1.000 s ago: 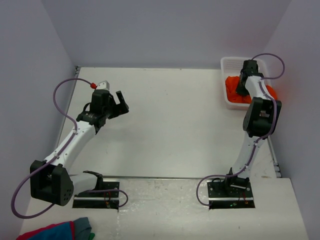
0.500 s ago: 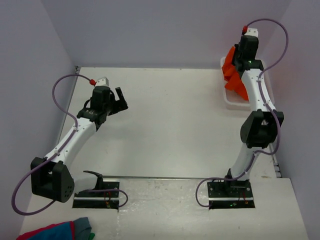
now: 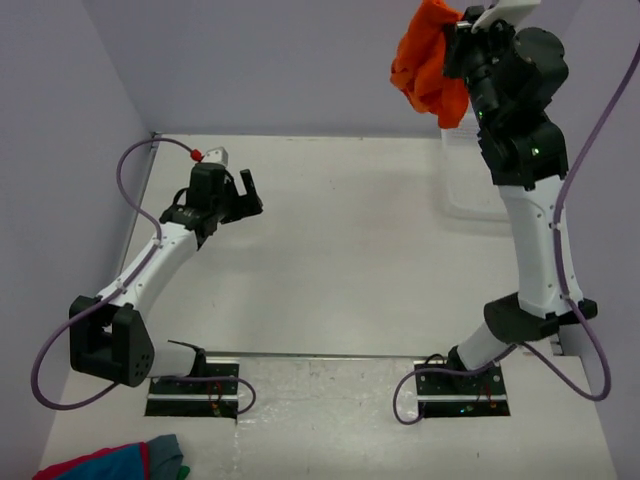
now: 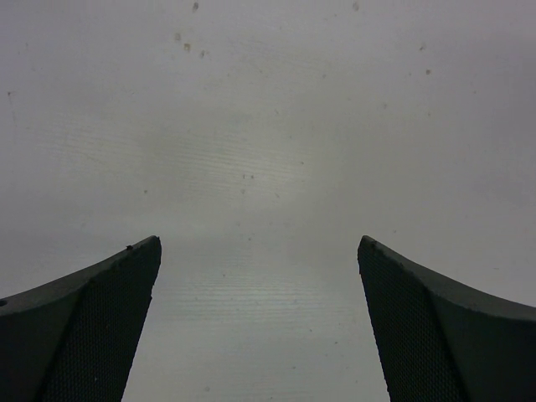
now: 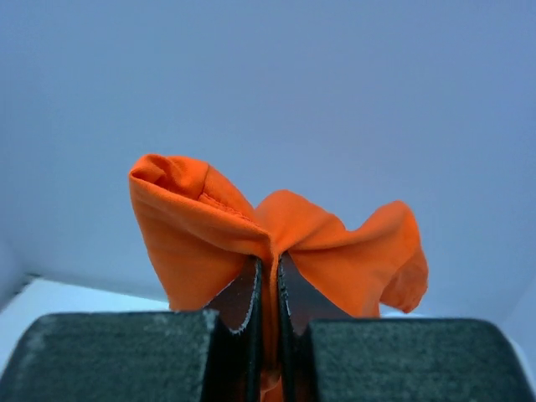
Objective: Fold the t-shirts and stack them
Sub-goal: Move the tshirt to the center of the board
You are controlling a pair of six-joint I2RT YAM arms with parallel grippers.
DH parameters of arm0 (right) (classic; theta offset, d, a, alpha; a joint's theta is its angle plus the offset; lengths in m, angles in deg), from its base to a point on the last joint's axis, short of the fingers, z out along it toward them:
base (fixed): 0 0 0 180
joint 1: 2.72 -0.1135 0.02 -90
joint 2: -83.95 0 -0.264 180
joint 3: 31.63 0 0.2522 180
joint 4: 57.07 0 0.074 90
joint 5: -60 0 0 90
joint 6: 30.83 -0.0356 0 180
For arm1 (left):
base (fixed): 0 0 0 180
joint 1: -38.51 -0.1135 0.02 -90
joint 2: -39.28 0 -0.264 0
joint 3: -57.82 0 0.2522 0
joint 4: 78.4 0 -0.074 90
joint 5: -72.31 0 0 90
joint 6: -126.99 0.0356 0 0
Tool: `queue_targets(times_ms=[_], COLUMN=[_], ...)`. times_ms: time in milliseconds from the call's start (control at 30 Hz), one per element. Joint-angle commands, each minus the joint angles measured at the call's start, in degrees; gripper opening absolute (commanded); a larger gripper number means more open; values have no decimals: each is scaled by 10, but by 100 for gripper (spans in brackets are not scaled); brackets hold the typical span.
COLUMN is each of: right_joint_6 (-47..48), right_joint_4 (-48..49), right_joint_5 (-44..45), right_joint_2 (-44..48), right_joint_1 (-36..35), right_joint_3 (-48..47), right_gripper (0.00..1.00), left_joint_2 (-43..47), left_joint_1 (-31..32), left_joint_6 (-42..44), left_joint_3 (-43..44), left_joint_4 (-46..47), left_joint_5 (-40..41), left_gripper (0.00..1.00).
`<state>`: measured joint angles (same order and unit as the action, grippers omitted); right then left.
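My right gripper [image 3: 452,45] is raised high at the back right and is shut on a bright orange t-shirt [image 3: 425,62]. The shirt hangs bunched in the air, well above the table. In the right wrist view the orange t-shirt [image 5: 209,234] is pinched between my two fingertips [image 5: 270,268] and billows out on both sides. My left gripper [image 3: 246,197] is open and empty, hovering over the left part of the white table [image 3: 340,240]. The left wrist view shows only its two spread fingers [image 4: 100,318] over bare table.
A white basket [image 3: 470,195] stands at the back right of the table, partly hidden by my right arm. A red, blue and grey cloth bundle [image 3: 120,462] lies at the near left corner. Grey walls close in the table at back and sides.
My right gripper has lifted the orange t-shirt out of the white basket and carried it high up and slightly left. My left gripper has shifted only a little.
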<state>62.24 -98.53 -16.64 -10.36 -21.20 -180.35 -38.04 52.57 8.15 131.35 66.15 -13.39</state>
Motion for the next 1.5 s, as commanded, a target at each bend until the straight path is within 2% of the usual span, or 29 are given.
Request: queue_targets(times_ms=[0,33,167,200,400,467,600,733,800,867,933,967,1033,1133,1233,1367,1467], right_joint_6=[-38,-74,-124,-133,-184,-193,-196,-139,-114,-96,-98,-102,-123,-144,-168,-192,-209], right_joint_4=[-42,-50,-79,-75,-44,-28,19,11,-16,-52,-60,-72,-89,-94,-75,-49,-25], right_joint_5=[-47,-80,-127,-130,-191,-214,-281,-281,-252,-174,-113,-86,-68,-38,-90,-130,-161], right_joint_2=[83,97,165,194,237,226,163,23,-69,-126,-132,-128,-101,-33,11,0,-5], right_joint_1=[-42,-52,-111,-131,-142,-142,-144,-143,-142,-140,-137,-126,-113,-101,-99,-100,-101], right_joint_3=[45,61,159,210,396,463,530,445,341,257,240,247,274,393,527,577,602], right_gripper=[0,0,0,0,0,0,0,0,24,57,79,87,89,89,85,73,71], left_joint_2=[45,50,80,92,133,139,146,150,150,148,147,145,140,120,83,16,-33], left_joint_1=[3,3,3,3,3,3,3,3,3,3,3,3,3,4,8,29,59], left_joint_6=[19,19,12,7,-17,-18,-17,-14,-13,-9,-1,2,6,6,-1,-16,-23], left_joint_3=[11,6,-28,-38,-81,-80,-69,-66,-67,-67,-67,-66,-67,-65,-62,-38,-16], left_joint_4=[32,38,78,91,104,102,83,75,74,72,70,68,67,67,75,81,81], left_joint_5=[-40,-75,-133,-140,-164,-164,-137,-112,-110,-120,-138,-141,-151,-165,-192,-217,-214], left_gripper=[100,100,100,100,100,100,100,100,100,100,100,100,100,100,98,95,95])
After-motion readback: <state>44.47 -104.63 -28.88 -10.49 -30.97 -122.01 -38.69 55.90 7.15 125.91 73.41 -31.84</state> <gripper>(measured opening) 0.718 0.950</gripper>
